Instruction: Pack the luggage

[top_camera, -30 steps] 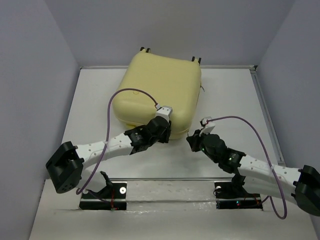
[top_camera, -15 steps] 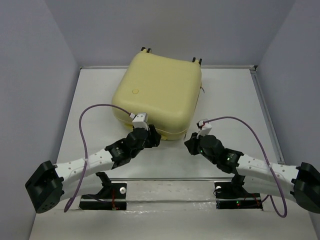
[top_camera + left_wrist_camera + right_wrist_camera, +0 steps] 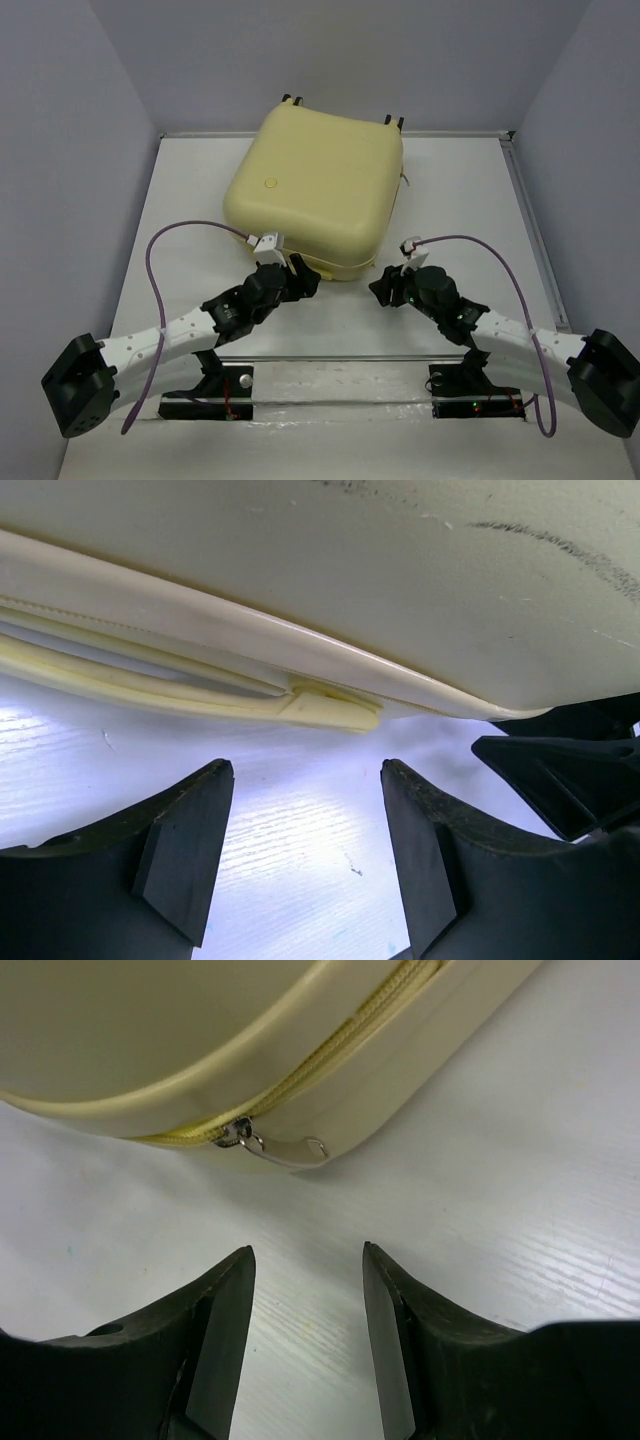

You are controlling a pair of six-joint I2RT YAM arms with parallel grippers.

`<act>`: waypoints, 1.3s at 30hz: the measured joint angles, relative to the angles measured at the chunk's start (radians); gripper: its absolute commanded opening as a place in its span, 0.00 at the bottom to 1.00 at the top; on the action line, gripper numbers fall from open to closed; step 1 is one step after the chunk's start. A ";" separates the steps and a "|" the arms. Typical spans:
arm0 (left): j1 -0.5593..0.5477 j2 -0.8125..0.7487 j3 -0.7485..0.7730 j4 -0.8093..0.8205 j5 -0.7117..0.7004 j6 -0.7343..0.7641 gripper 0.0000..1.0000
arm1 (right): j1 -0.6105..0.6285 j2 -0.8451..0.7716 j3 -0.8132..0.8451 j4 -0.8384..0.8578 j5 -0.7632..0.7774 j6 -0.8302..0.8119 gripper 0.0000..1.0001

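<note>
The left gripper (image 3: 304, 281) and right gripper (image 3: 381, 288) are held open and empty, just short of the luggage's (image 3: 320, 180) near edge.

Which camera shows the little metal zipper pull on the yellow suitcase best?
The right wrist view: the zipper pull sits close up and sharp at the luggage seam. The left wrist view shows only the shell and seam, no pull. The top view shows the whole luggage, but the pull is too small to make out.
</note>
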 measured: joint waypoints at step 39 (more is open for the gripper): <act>-0.091 0.282 0.250 0.061 0.008 0.085 0.65 | -0.045 0.159 0.080 0.157 0.016 -0.184 0.07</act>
